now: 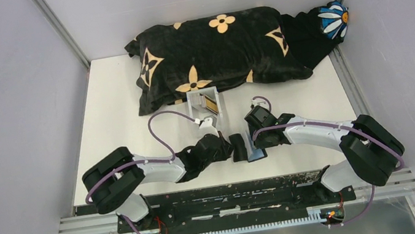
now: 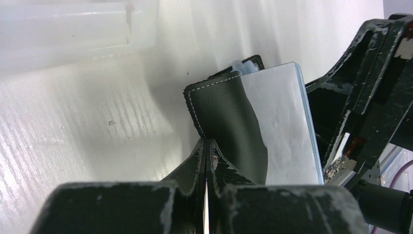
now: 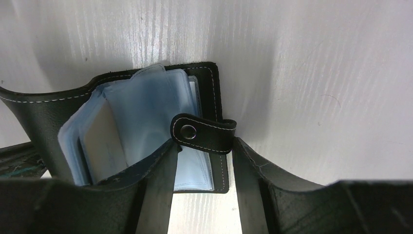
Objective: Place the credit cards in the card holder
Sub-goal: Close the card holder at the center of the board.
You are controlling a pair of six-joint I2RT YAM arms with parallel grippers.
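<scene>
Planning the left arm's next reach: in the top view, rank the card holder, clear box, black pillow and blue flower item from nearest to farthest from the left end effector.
1. card holder, pinched by the left end effector itself.
2. clear box, just beyond it, toward the far side.
3. black pillow, behind the box.
4. blue flower item, far right corner.

Bright, even light from above leaves soft shadows on the white table [image 1: 116, 106] in the top view, whereas the wrist views show streaky glare, a washed-out, blurred clear tray [image 2: 68, 34], a sharp card holder [image 3: 44, 117], and dark, out-of-focus fingers [image 3: 277, 195] close up.
</scene>
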